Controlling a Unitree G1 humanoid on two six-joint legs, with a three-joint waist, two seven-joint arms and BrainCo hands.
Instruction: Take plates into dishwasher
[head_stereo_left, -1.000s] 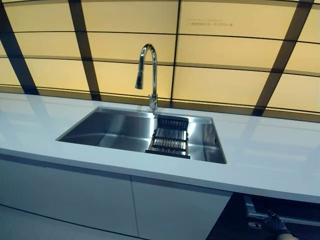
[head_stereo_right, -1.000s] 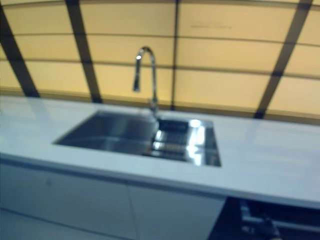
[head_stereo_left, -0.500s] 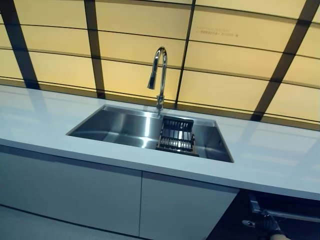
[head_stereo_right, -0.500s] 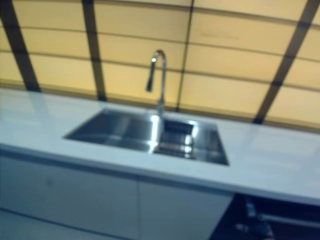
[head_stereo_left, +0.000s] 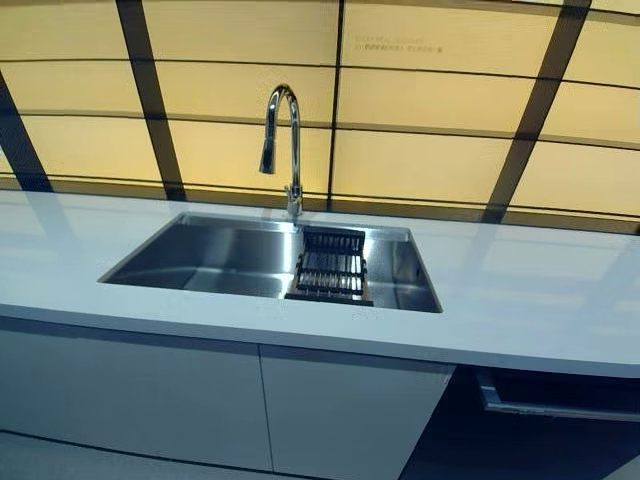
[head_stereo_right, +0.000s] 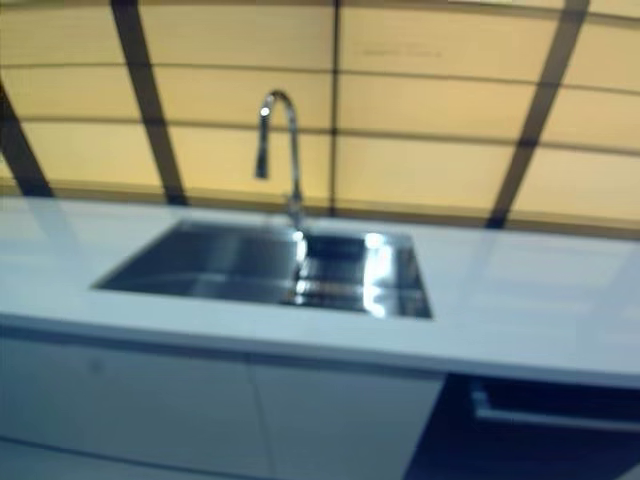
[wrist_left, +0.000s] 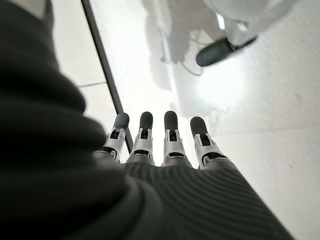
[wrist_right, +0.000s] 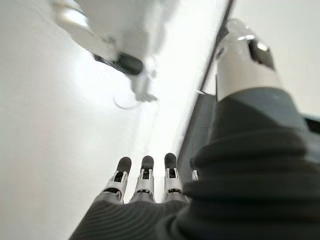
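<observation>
No plate shows in any view. A steel sink is set in the white counter, and a black dish rack lies in its right half. Below the counter at the right is the dark dishwasher door, closed, with a grey handle bar across it under the counter. Neither hand appears in the eye views. My left hand hangs over the pale floor, open with straight fingers and holding nothing. My right hand is open too, fingers straight and thumb apart, also empty.
A curved chrome faucet rises behind the sink. Yellow wall panels with dark strips back the counter. Grey cabinet doors close the front below the sink, left of the dishwasher door.
The camera has swung, so the whole scene shifted left and a little up. My right hand, seen earlier at the lower right by the dishwasher handle, is out of the eye views now.
</observation>
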